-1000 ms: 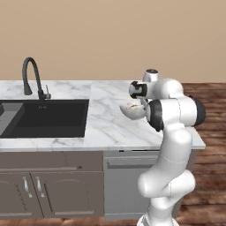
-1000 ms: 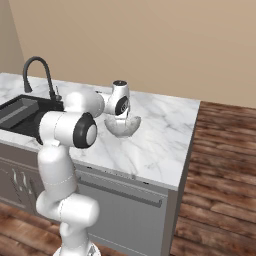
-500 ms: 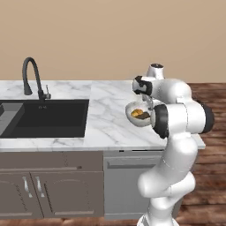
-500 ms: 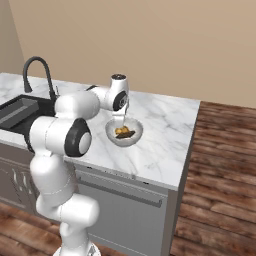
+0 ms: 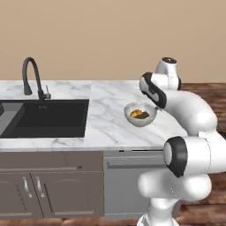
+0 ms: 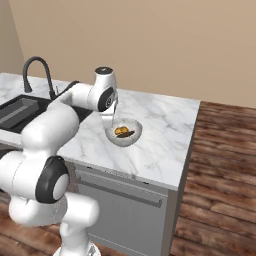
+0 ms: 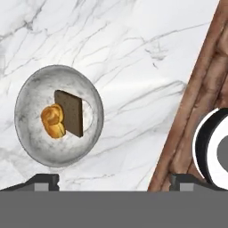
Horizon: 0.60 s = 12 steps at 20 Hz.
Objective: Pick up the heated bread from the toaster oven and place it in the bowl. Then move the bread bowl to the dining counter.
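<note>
So the dining counter, white marble with grey veins, is seen stretching across with a black sink and a dark curved faucet set in on the left. Wood flooring is shown off to the right. The bowl is sat on the marble near the right end, well apart from the sink. The gripper is held just above it, fingertips spread wide with nothing gripped. The heated bread is found inside the bowl, touching a dark brown slab.
</note>
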Available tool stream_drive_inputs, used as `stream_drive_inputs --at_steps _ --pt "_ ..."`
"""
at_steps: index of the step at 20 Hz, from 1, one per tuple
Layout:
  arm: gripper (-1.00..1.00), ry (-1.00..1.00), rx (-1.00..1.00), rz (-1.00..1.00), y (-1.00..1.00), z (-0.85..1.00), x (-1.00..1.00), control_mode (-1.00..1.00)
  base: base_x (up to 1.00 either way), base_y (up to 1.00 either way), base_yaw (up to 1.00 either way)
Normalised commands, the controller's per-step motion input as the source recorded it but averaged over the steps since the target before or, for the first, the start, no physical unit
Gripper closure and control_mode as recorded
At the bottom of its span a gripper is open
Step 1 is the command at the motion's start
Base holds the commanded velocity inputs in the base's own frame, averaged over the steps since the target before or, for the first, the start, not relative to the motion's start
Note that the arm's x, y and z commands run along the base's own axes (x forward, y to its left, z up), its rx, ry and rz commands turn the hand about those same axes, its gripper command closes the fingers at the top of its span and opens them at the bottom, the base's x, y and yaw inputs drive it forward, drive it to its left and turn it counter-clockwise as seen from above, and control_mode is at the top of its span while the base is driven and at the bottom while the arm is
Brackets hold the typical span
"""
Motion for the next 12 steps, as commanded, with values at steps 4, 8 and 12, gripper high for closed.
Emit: stream_drive_inputs --at_steps 4,8,12 --pt "-1.00 -0.14 0.00 0.13 0.41 0.29 -1.00 -1.00 0.00 0.00 0.00" --pt "-1.00 -0.19 0.00 0.12 0.37 0.03 -1.00 -1.00 0.00 0.00 0.00" --pt "-1.00 -0.35 -0.07 0.10 0.21 -0.01 -1.00 -1.00 0.00 0.00 0.00"
